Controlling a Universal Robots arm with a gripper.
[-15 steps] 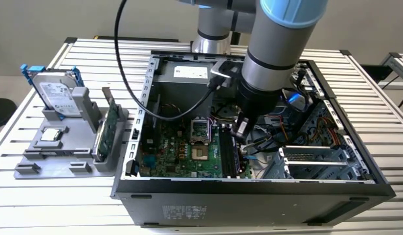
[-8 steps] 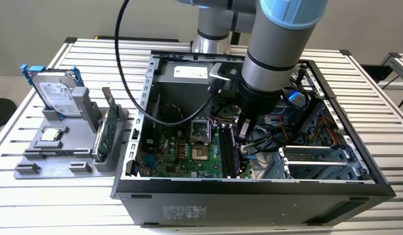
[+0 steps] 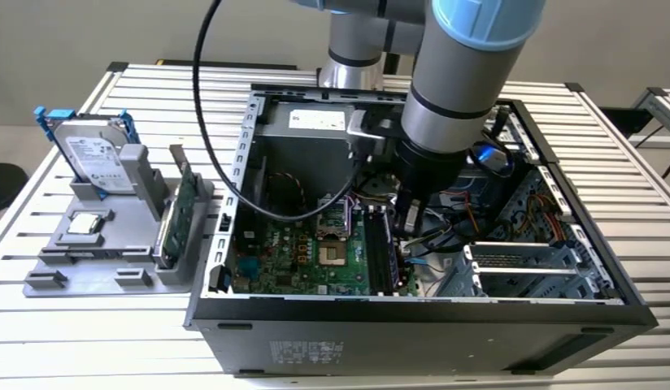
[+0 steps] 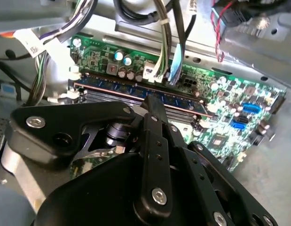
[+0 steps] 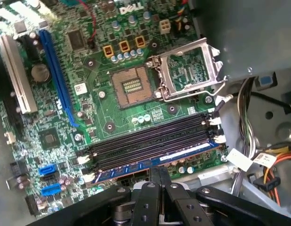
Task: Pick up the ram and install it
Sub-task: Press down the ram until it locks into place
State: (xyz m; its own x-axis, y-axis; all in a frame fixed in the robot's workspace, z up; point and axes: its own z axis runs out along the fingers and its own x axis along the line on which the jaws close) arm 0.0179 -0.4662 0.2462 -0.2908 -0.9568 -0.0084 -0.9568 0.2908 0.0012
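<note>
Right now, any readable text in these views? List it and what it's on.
Label on the hard drive: illegible.
Sticker on the computer case: illegible.
Pale label on the ram: illegible.
White cable tag: illegible.
Motherboard: a white brand mark, not quoted.

— What sort of room am I driving in?
— A robotics lab bench: slatted aluminium table, an opened computer case at centre, a grey parts fixture at nine o'clock, plain walls behind.
</note>
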